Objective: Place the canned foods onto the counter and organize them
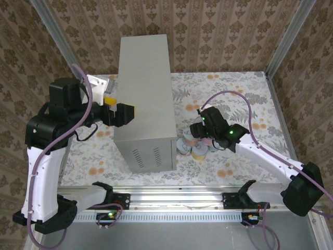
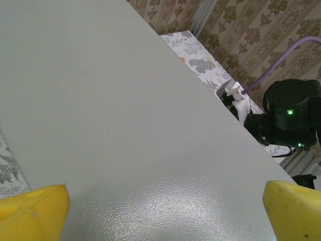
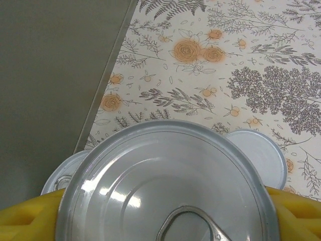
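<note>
The counter is a tall grey metal box left of centre, and its flat top is bare. My left gripper hovers open over the top's left edge, with its yellow fingertips wide apart. Several cans stand clustered on the floral floor by the counter's right front corner. My right gripper is down on that cluster. In the right wrist view its yellow fingers press both sides of one can with a silver pull-tab lid. Two more lids, one and another, show behind it.
The counter's grey side wall rises just left of the held can. Open floral floor lies to the right and behind the cans. Metal frame posts and patterned walls enclose the area. The right arm's wrist shows beyond the counter's far edge.
</note>
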Available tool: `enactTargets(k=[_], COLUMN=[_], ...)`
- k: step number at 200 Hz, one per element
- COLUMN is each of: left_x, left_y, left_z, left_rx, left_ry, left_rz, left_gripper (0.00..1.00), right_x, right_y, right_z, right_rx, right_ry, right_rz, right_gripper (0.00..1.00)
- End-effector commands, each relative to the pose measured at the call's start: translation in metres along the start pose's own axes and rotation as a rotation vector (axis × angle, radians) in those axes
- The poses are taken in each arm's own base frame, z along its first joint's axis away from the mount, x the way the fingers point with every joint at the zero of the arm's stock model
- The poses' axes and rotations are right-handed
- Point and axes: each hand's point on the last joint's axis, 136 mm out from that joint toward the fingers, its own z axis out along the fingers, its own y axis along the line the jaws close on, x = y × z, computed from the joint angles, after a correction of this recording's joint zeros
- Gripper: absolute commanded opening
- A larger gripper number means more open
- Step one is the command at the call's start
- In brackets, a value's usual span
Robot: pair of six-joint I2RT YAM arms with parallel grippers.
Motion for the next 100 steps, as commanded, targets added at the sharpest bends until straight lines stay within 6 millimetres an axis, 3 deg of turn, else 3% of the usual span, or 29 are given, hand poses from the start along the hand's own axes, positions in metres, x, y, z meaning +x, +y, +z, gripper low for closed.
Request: enactTargets(k=[1, 47, 55, 100], left_x=[-0.007, -0.005, -0.004, -0.007], left_y=[-0.009, -0.019, -0.028, -0.041], left_z=[-0.002, -0.001, -0.001, 0.004], left_rx=[0.027, 0.062, 0.096, 0.139], left_ry=[-0.019, -0.012, -0.008, -0.006], left_rz=[0.054, 0.113, 0.140, 0.211], left_gripper=[1.00, 1.00, 1.00, 1.00], right_x=[-0.032, -0.062, -0.069, -0.109], right_y=[0.001, 0.011, 0.013, 0.031], right_z=[-0.029, -0.074, -0.085, -0.151], right_rx=[-0.025, -0.111, -0.128, -0.274], right_ry=[-0.100, -0.137, -0.147, -0.213], right_rz=[0.007, -0.046, -0.056, -0.108], right_gripper=[0.64, 0.63, 0.63, 0.63])
